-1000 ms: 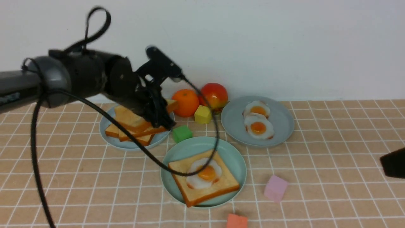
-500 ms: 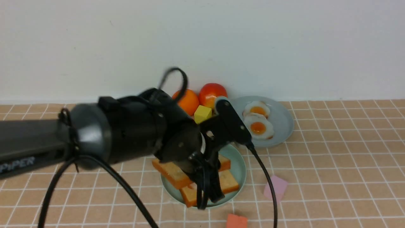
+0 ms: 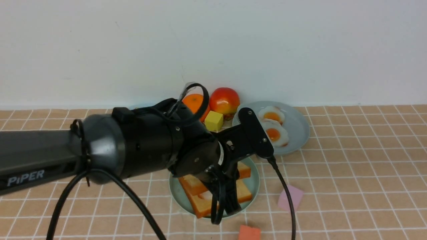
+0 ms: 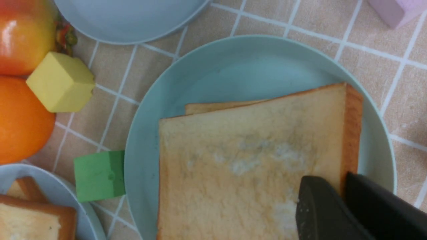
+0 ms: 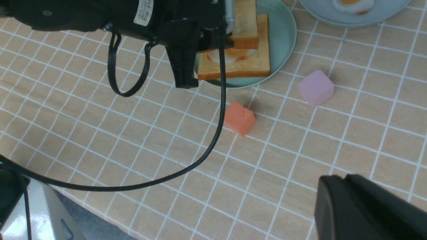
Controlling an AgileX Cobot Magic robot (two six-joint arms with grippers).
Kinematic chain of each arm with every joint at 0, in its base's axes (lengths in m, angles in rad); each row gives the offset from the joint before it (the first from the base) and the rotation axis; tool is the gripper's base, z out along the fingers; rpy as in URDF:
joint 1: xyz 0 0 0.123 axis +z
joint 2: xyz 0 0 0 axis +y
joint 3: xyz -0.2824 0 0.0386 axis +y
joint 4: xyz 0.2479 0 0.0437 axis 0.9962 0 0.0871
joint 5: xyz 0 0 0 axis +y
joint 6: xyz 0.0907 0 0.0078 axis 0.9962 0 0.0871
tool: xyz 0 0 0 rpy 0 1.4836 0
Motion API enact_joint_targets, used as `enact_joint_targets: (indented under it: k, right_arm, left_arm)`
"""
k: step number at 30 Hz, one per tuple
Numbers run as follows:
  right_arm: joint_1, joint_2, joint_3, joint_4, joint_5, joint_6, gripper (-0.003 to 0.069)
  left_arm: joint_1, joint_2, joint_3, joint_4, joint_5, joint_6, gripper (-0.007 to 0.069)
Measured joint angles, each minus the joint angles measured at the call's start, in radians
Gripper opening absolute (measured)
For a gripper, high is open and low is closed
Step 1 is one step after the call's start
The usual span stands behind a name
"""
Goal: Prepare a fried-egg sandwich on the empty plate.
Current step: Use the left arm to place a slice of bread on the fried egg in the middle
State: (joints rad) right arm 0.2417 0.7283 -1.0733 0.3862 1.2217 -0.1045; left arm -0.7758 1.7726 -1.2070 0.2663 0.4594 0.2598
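Your left tool (image 4: 342, 188) is pinched narrow on the top slice (image 4: 247, 160), with that slice's crust edge caught between its two dark fingers. Directly under this tool is the green plate (image 4: 247, 66), and the sandwich (image 5: 248, 50) is on it. The bottom slice (image 5: 253, 68) lies flat on the plate, the fried egg (image 5: 230, 55) sits on that, and the held top slice is above the egg, skewed against the bottom one. You cannot tell whether it is resting on the egg. Beyond the tool, toward the wall, a yellow block (image 4: 61, 81), an orange (image 4: 20, 120) and a red fruit (image 4: 23, 36) sit close together. Beyond it and to its right is a blue-grey plate (image 3: 297, 133) with two eggs (image 3: 272, 128). A green block (image 4: 99, 175) lies just beside the green plate's rim, between it and the toast plate (image 4: 56, 181). On the tabletop (image 5: 300, 150), a pink block (image 5: 316, 87) lies right of the tool and an orange-red block (image 5: 239, 118) lies nearer you. Your right tool (image 5: 347, 186) is well apart from the plate and only partly in view, but it is shut.
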Motion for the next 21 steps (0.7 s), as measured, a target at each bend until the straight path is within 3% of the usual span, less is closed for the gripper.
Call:
enact_joint_targets:
  k: [21]
  right_arm:
    - [0.000, 0.000, 0.000, 0.007, 0.008, 0.000, 0.0063]
  left_arm:
    - [-0.003, 0.093, 0.000, 0.010, -0.028, 0.003, 0.0078]
